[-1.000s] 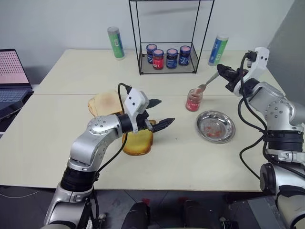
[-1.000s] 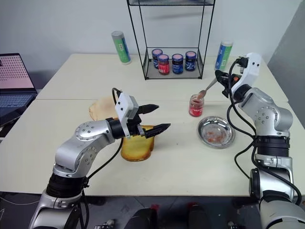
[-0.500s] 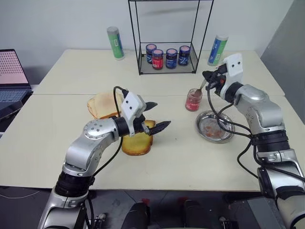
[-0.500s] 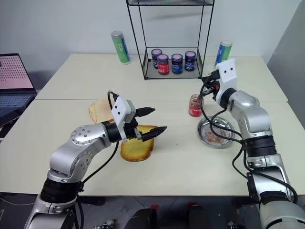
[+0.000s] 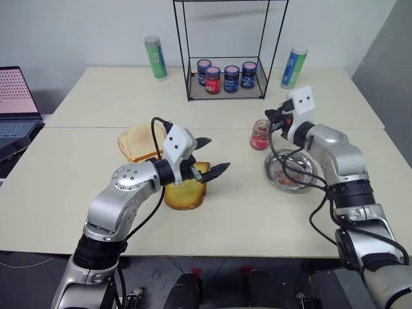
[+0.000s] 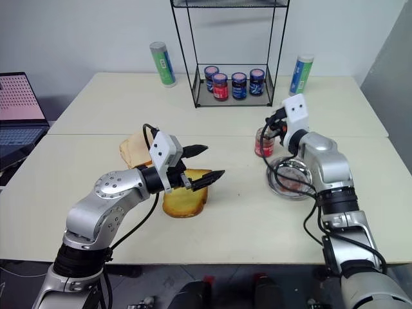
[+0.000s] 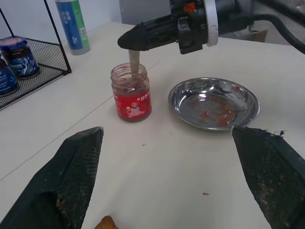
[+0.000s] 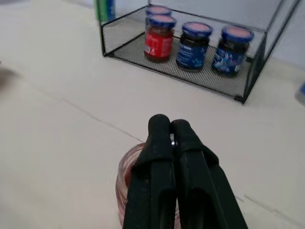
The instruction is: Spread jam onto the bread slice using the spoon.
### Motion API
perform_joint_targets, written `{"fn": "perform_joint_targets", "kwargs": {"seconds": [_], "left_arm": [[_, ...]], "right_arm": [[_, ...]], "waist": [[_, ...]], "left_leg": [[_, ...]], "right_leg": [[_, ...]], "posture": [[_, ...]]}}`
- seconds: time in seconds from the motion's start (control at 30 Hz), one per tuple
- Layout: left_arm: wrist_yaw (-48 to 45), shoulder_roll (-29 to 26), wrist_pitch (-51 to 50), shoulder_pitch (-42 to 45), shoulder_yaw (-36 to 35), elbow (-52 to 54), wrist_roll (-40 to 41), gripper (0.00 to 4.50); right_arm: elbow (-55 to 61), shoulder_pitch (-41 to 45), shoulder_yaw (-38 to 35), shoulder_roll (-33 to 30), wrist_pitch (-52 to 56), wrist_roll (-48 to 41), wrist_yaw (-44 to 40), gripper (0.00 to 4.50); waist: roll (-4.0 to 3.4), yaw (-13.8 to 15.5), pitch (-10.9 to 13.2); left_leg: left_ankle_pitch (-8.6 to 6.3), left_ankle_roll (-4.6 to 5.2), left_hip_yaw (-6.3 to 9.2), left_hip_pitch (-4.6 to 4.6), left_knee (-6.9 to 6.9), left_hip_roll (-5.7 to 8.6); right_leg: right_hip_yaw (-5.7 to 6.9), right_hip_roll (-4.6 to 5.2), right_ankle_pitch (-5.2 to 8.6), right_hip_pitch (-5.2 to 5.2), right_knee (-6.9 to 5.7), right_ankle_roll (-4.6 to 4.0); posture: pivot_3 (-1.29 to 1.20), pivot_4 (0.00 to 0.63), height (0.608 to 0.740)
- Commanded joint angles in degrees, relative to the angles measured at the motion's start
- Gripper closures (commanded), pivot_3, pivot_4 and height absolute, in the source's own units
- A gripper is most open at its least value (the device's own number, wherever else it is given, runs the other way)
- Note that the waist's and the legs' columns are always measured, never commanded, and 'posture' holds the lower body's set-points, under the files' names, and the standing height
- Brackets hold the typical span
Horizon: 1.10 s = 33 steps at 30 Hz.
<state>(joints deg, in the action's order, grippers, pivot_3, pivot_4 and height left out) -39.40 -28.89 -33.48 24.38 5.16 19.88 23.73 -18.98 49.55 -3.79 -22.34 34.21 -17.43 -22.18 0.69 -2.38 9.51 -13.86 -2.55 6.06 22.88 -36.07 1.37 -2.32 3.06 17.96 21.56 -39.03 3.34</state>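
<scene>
The jam fills a small clear lidless jar (image 5: 261, 134) with a red label, right of the table's middle. My right gripper (image 5: 270, 116) hovers just over the jar's mouth, shut on the spoon (image 7: 134, 60). The spoon's silver handle hangs straight down into the jam, and its bowl is hidden inside the jar. The bread slice (image 5: 186, 191), thick and golden with a brown crust, lies flat near the table's front. My left gripper (image 5: 217, 152) is held above the slice's right edge, open and holding nothing, pointing towards the jar.
A steel dish (image 5: 291, 170) smeared with jam sits right of the jar. Paler bread slices (image 5: 140, 140) lie behind my left arm. At the back stand a wire rack (image 5: 228, 74) with several lidded jars, a green tube (image 5: 156, 58) and a blue-green tube (image 5: 293, 66). A laptop (image 5: 16, 103) is far left.
My right gripper has swung left and down with the spoon, from right of the jar to just above it. The spoon now stands in the jam. The left arm stayed put.
</scene>
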Motion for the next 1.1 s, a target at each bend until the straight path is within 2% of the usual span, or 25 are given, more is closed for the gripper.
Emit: {"fn": "perform_joint_targets", "kwargs": {"seconds": [0.03, 0.23, 0.33, 0.53, 1.1], "left_arm": [[0.2, 0.1, 0.1, 0.6, -0.8, 1.9, 0.4, 0.0], [-0.2, 0.1, 0.5, 0.9, -0.8, 1.2, 0.4, 0.0], [-0.3, 0.2, 0.6, 1.3, -0.7, 0.7, 0.4, 0.0], [-0.9, 0.3, 1.1, 2.0, -0.6, -0.4, 0.3, 0.0], [-2.8, 0.1, 2.1, 3.0, -0.5, -2.3, -0.1, 0.0]], "right_arm": [[-0.1, 3.9, -8.1, 1.4, 5.6, -5.4, 4.1, 4.47], [-1.7, 6.4, -16.0, 3.3, 12.9, -10.3, 10.0, 4.47], [-3.0, 8.0, -22.5, 4.5, 18.4, -15.4, 14.3, 4.47], [-3.9, 8.5, -28.0, 5.3, 23.0, -18.9, 19.2, 4.47], [-5.1, 10.1, -37.7, 7.4, 23.6, -26.9, 29.0, 4.47]], "waist": [[0.0, 0.0, 0.0], [0.0, 0.0, 0.0], [-0.01, 0.0, 0.0], [-0.01, 0.0, 0.0], [-0.01, -0.4, 0.0]], "left_leg": [[0.0, 0.0, 0.0, 0.0, 0.0, 0.0], [-0.01, 0.02, -0.07, 0.0, 0.01, 0.01], [-0.01, 0.02, -0.15, 0.01, 0.01, 0.0], [-0.02, 0.04, -0.23, 0.01, 0.02, 0.01], [-0.02, 0.04, -0.28, 0.02, 0.03, 0.0]], "right_leg": [[0.0, 0.0, 0.0, 0.0, 0.0, 0.0], [-0.01, 0.0, 0.0, 0.01, -0.01, 0.0], [-0.02, 0.0, 0.0, 0.02, -0.01, 0.0], [-0.03, 0.0, 0.0, 0.02, -0.02, 0.0], [-0.05, 0.0, 0.0, 0.05, -0.04, 0.0]], "posture": [[0.0, 0.15, 0.74], [0.0, 0.15, 0.74], [0.0, 0.15, 0.74], [0.0, 0.15, 0.74], [0.0, 0.15, 0.74]]}}
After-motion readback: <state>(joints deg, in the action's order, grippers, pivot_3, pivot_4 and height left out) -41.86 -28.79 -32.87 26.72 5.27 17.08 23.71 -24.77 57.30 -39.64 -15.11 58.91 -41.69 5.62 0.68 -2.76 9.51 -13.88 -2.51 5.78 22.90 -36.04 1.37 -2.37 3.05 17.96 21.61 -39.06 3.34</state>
